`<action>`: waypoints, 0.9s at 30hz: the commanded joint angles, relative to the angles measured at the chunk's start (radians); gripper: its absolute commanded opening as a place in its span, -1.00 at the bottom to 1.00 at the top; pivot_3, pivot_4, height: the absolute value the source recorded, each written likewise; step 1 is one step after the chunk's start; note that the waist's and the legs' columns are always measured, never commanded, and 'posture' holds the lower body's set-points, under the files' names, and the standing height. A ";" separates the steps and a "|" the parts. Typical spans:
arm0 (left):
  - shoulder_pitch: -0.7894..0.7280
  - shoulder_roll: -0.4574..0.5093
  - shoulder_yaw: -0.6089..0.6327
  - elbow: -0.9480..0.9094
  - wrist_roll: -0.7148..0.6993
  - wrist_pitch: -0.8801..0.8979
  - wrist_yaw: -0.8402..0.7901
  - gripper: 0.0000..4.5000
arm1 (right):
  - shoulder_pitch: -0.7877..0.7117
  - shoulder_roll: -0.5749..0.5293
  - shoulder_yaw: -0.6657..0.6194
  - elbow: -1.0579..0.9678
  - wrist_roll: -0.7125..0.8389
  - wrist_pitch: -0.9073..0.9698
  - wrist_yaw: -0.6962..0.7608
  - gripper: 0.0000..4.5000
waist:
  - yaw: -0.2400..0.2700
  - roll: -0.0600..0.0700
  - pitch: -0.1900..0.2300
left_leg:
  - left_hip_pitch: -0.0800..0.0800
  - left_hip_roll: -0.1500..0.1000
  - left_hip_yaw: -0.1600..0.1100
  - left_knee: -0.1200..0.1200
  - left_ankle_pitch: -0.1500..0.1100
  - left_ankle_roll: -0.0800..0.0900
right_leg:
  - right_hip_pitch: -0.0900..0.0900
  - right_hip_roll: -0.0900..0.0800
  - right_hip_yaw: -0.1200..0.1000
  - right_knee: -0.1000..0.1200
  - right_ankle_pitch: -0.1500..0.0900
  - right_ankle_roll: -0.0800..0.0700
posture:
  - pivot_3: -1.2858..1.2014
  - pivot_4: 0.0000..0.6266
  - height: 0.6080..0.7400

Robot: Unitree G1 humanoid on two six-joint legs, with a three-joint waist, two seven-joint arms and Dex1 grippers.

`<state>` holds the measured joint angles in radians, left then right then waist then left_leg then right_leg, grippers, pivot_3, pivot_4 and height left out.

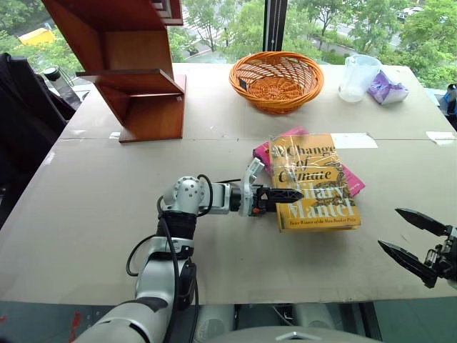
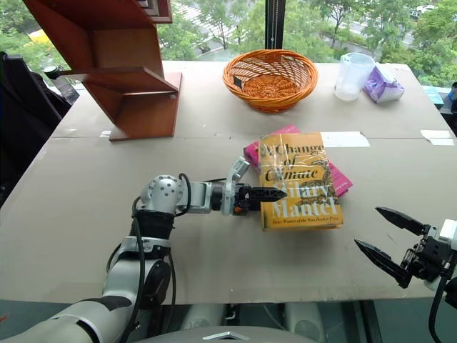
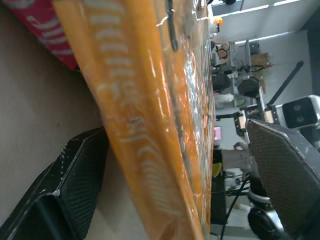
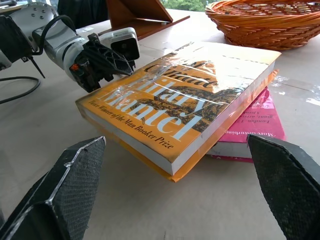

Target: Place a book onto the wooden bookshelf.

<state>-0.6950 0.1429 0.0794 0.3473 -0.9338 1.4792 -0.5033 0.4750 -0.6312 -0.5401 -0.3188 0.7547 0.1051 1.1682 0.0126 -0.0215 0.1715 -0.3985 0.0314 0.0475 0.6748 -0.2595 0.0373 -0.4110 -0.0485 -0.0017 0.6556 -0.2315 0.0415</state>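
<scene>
The left gripper (image 1: 280,194), fingers wide apart, straddles the spine edge of the yellow glossy paperback book (image 1: 314,182) at frame centre, one finger over the cover and one beneath. Push deeper before closing; the slick film could slip. It lies on a bright pink book (image 1: 270,151). The right gripper (image 1: 408,238) waits open, lower right. The reddish-brown wooden bookshelf (image 1: 132,68) of slanted boards stands upper left on the matte counter (image 1: 86,207).

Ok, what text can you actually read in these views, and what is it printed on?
"A Change of Climate": cover of the yellow book, partly under glare.
"Hilary Mantel": same cover, large white letters.
"Twice Winner of the Man Booker Prize": along that cover's bottom edge.
Pink book underneath: small lettering on its cover, too blurred to read.
Spine lettering of the yellow book in the left wrist view: too blurred to read.
</scene>
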 commanded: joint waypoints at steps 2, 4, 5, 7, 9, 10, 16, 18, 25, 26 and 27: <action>-0.005 -0.023 0.009 0.019 0.015 0.029 -0.013 0.72 | 0.009 -0.007 -0.050 -0.031 0.027 -0.007 0.014 1.00 | 0.001 0.000 0.000 | 0.000 0.000 0.000 0.000 0.000 0.000 | 0.000 -0.001 0.000 0.000 0.000 0.000 | 0.03 -0.52 1.00; -0.003 -0.027 0.029 -0.003 0.006 0.037 -0.007 0.34 | 0.005 -0.015 -0.050 -0.022 0.031 -0.001 0.030 1.00 | 0.001 0.000 0.000 | 0.000 -0.001 0.000 0.000 0.000 0.000 | 0.000 -0.001 0.000 0.000 0.000 0.000 | 0.03 -0.52 1.00; -0.002 -0.028 0.040 -0.017 0.002 0.041 -0.005 0.25 | 0.002 -0.018 -0.049 -0.020 0.034 0.002 0.035 1.00 | 0.001 0.000 0.000 | 0.000 -0.001 0.000 0.000 0.000 0.000 | 0.000 -0.001 0.000 0.000 0.000 0.000 | 0.03 -0.52 1.00; -0.005 -0.032 0.078 -0.060 -0.023 0.063 0.001 -0.10 | -0.007 -0.026 -0.047 -0.021 0.050 0.018 0.046 1.00 | 0.000 0.000 0.000 | -0.001 -0.001 0.000 0.000 0.000 0.000 | 0.000 -0.001 0.000 0.000 0.000 -0.001 | 0.03 -0.52 1.00; -0.011 -0.046 0.128 -0.096 -0.040 0.090 0.027 -0.50 | -0.018 -0.038 -0.044 -0.017 0.062 0.033 0.059 1.00 | -0.001 0.000 0.000 | -0.001 0.000 -0.001 0.000 0.000 0.000 | 0.000 -0.001 0.000 0.000 0.000 -0.001 | 0.03 -0.52 1.00; -0.009 -0.053 0.151 -0.119 -0.045 0.103 0.040 -0.69 | -0.027 -0.044 -0.041 -0.012 0.070 0.043 0.067 1.00 | -0.001 0.000 0.000 | -0.001 0.000 -0.001 0.000 0.000 0.000 | 0.000 -0.001 0.000 0.000 0.000 -0.001 | 0.03 -0.52 1.00; 0.009 -0.064 0.214 -0.317 -0.046 0.051 0.088 -0.91 | -0.118 -0.067 -0.008 0.017 0.096 0.093 0.083 1.00 | 0.000 -0.001 0.000 | -0.001 0.000 -0.001 0.000 0.000 0.000 | 0.000 -0.001 0.000 0.000 0.001 0.000 | 0.03 -0.52 1.00; 0.023 0.043 0.080 -0.485 0.056 -0.126 0.003 -0.91 | -0.172 -0.064 0.009 0.021 0.119 0.122 0.067 1.00 | -0.003 -0.002 0.001 | -0.001 0.000 -0.001 0.000 0.000 0.000 | 0.000 -0.001 0.000 0.000 0.001 0.000 | 0.03 -0.52 1.00; -0.181 0.549 -0.215 -0.616 0.548 -0.753 -0.266 -0.91 | -0.438 -0.005 0.069 0.022 0.261 0.231 -0.056 1.00 | 0.000 -0.001 0.002 | 0.000 0.000 0.000 -0.002 0.001 -0.002 | -0.001 0.000 0.001 0.000 0.001 -0.002 | 0.03 -0.52 1.00; -0.236 0.604 -0.221 -0.588 0.609 -0.831 -0.282 -0.91 | -0.478 0.000 0.081 0.028 0.277 0.249 -0.069 1.00 | 0.001 -0.001 0.002 | 0.000 0.000 0.000 -0.002 0.001 -0.002 | -0.001 0.000 0.001 -0.001 0.001 -0.002 | 0.03 -0.52 1.00; -0.289 0.649 -0.220 -0.554 0.661 -0.904 -0.293 -0.91 | -0.515 0.006 0.091 0.037 0.294 0.267 -0.078 1.00 | 0.001 -0.002 0.003 | -0.001 0.000 0.001 -0.002 0.001 -0.002 | -0.001 0.000 0.001 -0.001 0.001 -0.002 | 0.03 -0.52 1.00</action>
<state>-0.9061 0.7522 -0.1655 -0.2158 -0.3782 0.7302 -0.7685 -0.0061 -0.6259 -0.4476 -0.2729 0.9982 0.3484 1.1126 0.0138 -0.0238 0.1747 -0.3997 0.0309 0.0480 0.6728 -0.2588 0.0358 -0.4120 -0.0489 -0.0008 0.6534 -0.2308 0.0394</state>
